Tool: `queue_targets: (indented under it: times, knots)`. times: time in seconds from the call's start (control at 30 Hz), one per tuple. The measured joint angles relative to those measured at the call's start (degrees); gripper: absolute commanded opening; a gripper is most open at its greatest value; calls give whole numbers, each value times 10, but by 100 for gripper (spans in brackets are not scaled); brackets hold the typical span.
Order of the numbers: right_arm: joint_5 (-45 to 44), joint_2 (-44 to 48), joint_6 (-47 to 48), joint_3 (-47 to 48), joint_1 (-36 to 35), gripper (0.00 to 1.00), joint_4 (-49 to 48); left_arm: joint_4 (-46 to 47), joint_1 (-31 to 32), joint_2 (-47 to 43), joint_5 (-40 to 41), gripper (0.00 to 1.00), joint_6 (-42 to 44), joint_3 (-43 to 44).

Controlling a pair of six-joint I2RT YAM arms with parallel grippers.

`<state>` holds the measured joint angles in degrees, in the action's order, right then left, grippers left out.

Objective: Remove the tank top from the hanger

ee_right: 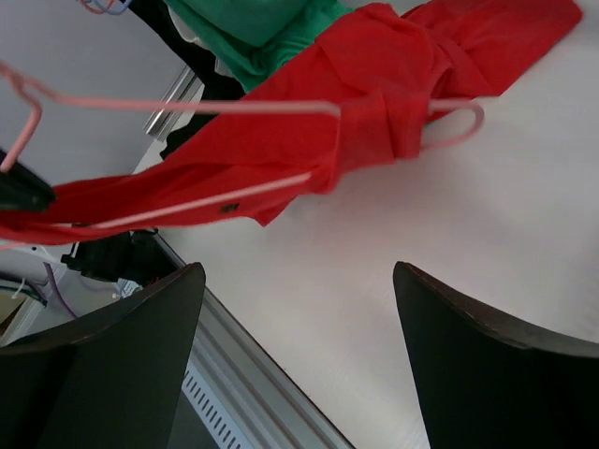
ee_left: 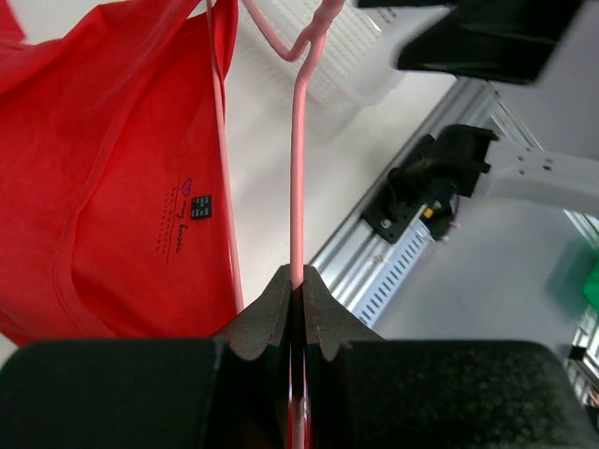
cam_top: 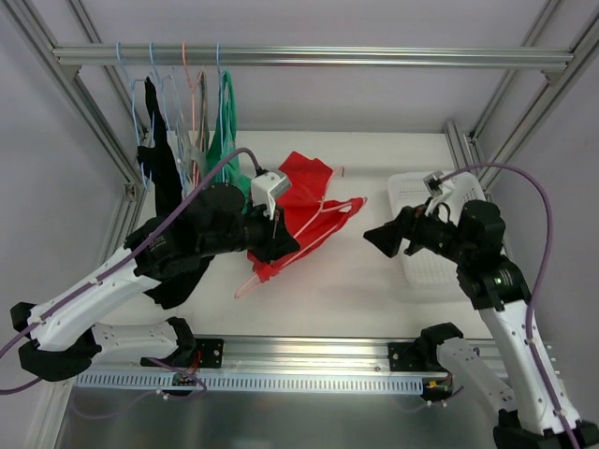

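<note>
Nearest, left claw (ee_left: 298, 281): pressed together on the wire of the pink hanger (ee_left: 297, 168). Red tank top (ee_left: 112, 159) draped on that hanger, bunched toward its far end, partly lying on the table (cam_top: 337, 281). Hanger's long axis running from left claw out toward right claw (ee_right: 295, 327). Right claw spread wide, pinching nothing, facing the bunched cloth, near but apart. Probably calls for a pull along the hanger, off its free end, by the right arm, the nearer one.

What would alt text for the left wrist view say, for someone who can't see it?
The left pincer is shut on the thin wire of a pink hanger. A red tank top fills the left side, with a white table beyond.
</note>
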<state>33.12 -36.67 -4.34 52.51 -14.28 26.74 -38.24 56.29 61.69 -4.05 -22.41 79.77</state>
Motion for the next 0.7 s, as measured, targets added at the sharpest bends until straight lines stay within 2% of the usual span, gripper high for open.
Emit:
queue_targets:
  times: [0.1, 0.2, 0.27, 0.53, 0.63, 0.7]
  knots:
    - [-15, -71, 0, 14, -48, 81, -26, 16, 42, -10, 2, 0, -24, -27]
    - [-51, -106, 3, 16, -92, 78, -36, 33, 85, -6, 22, 0, -43, -34]
    - [-74, -106, 3, 16, -103, 74, -37, 40, 104, -5, 38, 0, -52, -34]
    - [-145, -81, 17, 16, -114, 72, -41, 64, 142, -5, 103, 0, -84, -34]
    - [-171, -78, 30, 16, -114, 68, -38, 65, 146, -5, 117, 0, -89, -34]
    - [-182, -79, 39, 16, -115, 59, -38, 66, 146, -5, 121, 0, -92, -34]
